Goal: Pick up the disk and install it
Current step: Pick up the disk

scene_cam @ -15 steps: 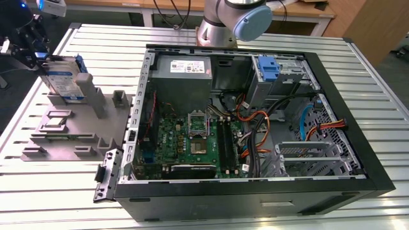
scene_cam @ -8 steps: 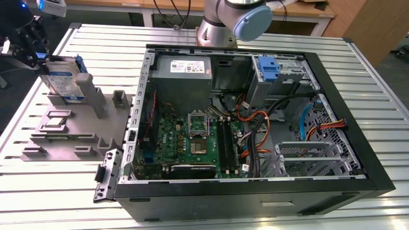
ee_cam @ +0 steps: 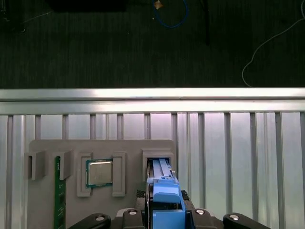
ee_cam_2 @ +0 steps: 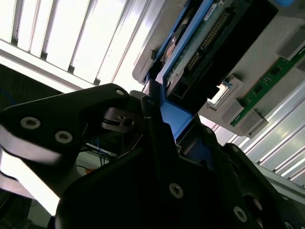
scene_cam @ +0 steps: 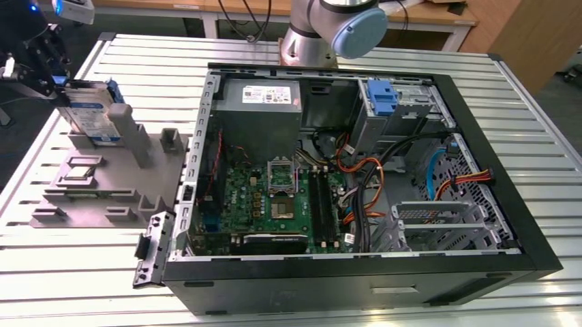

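The disk stands on edge in the upright slot of the grey fixture, at the exterior view's left, outside the open computer case. I see my gripper clamped on its blue carrier bracket. In the second wrist view the black fingers press against the blue edge. A processor chip and a green memory stick sit in neighbouring fixture pockets on the slatted metal table.

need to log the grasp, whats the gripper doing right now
gripper: closed on the flat silver-grey disk in its blue plastic carrier, standing in the grey holder
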You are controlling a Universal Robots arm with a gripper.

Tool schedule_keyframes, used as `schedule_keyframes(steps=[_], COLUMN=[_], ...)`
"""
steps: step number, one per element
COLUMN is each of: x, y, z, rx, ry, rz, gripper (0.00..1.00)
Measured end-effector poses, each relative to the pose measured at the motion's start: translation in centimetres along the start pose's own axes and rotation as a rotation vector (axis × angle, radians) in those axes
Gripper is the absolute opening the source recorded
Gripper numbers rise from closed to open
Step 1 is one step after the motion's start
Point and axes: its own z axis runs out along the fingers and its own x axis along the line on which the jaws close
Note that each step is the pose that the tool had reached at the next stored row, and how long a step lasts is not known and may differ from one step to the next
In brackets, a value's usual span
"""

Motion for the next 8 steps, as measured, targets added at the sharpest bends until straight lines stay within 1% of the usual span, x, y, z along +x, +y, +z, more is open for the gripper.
schedule_keyframes(steps=[8], x=[0.00], y=[0.00], z=[0.01], rx=[0.0001], ry=[0.0000], rz=[0.000], gripper=[0.37])
